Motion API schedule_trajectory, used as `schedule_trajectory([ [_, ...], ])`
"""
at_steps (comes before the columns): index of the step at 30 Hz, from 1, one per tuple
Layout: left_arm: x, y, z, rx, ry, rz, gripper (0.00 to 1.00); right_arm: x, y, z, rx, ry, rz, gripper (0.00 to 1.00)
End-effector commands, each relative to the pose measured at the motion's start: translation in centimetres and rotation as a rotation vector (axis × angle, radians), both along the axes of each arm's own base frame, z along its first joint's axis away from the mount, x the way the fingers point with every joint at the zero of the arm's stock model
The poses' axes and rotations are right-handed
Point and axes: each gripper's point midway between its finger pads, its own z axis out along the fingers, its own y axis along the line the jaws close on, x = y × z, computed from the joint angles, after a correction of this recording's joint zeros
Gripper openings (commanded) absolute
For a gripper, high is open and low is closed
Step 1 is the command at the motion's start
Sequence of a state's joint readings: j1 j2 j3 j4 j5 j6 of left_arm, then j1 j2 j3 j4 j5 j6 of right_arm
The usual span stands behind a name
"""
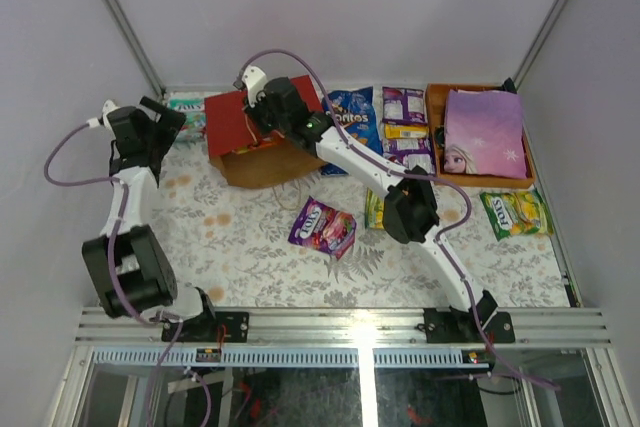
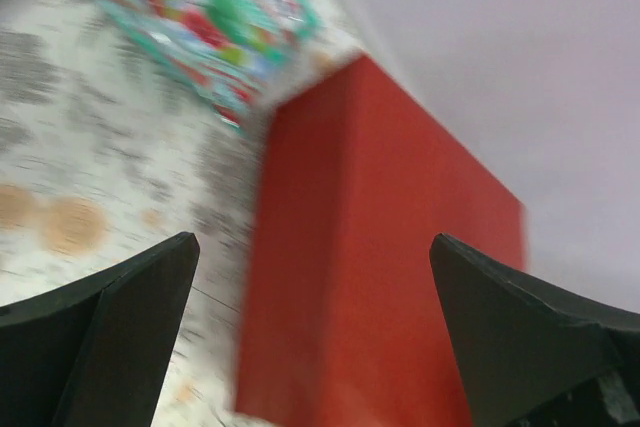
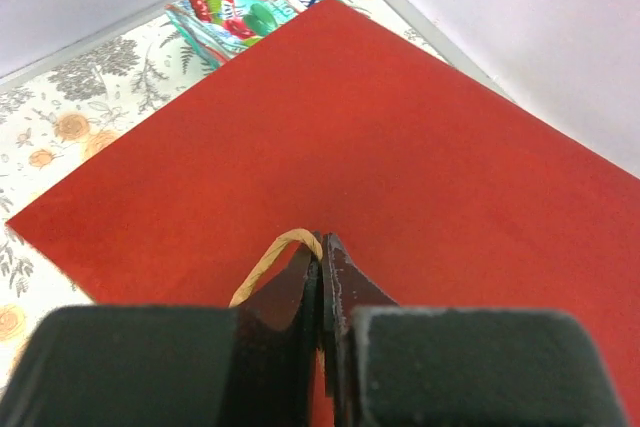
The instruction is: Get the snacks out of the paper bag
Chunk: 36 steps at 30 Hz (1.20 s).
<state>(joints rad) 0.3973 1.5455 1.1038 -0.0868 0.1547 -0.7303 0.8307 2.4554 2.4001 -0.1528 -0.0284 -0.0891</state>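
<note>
red paper bag (image 1: 232,123) lying down, snacks (image 1: 322,226) scattered

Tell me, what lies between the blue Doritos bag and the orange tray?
In the top view, three small packs lie in a row there: a purple pack, a yellow pack nearer the robot, then a second purple pack.

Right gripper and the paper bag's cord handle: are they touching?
Touching. The right wrist view shows the right gripper shut, with the tan cord handle of the paper bag pinched between the jaws and looping out to one side.
</note>
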Motion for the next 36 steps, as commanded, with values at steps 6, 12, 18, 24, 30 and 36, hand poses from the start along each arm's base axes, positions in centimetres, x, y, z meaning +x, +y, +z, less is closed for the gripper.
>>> schedule_trajectory([
  [6, -5.3, -13.8, 3.9, 0.047, -0.146, -0.237, 0.96, -0.7, 1.1, 3.8, 0.092, -0.03, 0.038, 0.0],
  [12, -8.9, -12.5, 1.6, 0.144, -0.099, -0.153, 0.93, -1.4, 0.7, 4.4, 0.104, -0.013, 0.039, 0.0],
  [18, -10.6, -11.9, 0.2, 0.165, -0.073, -0.116, 0.86, -1.7, 0.0, 4.6, 0.094, -0.01, 0.028, 0.0],
  [24, -10.6, -11.8, -1.4, 0.185, -0.032, -0.123, 0.55, -2.0, -0.1, 4.4, 0.093, 0.004, 0.033, 0.0],
  [30, -10.5, -11.5, -3.2, 0.223, -0.007, -0.122, 0.55, -1.9, -0.3, 4.7, 0.087, -0.006, 0.027, 0.0],
  [36, -9.3, -10.8, -4.9, 0.272, 0.018, -0.117, 0.54, -1.9, -0.4, 4.9, 0.085, -0.009, 0.027, 0.0],
])
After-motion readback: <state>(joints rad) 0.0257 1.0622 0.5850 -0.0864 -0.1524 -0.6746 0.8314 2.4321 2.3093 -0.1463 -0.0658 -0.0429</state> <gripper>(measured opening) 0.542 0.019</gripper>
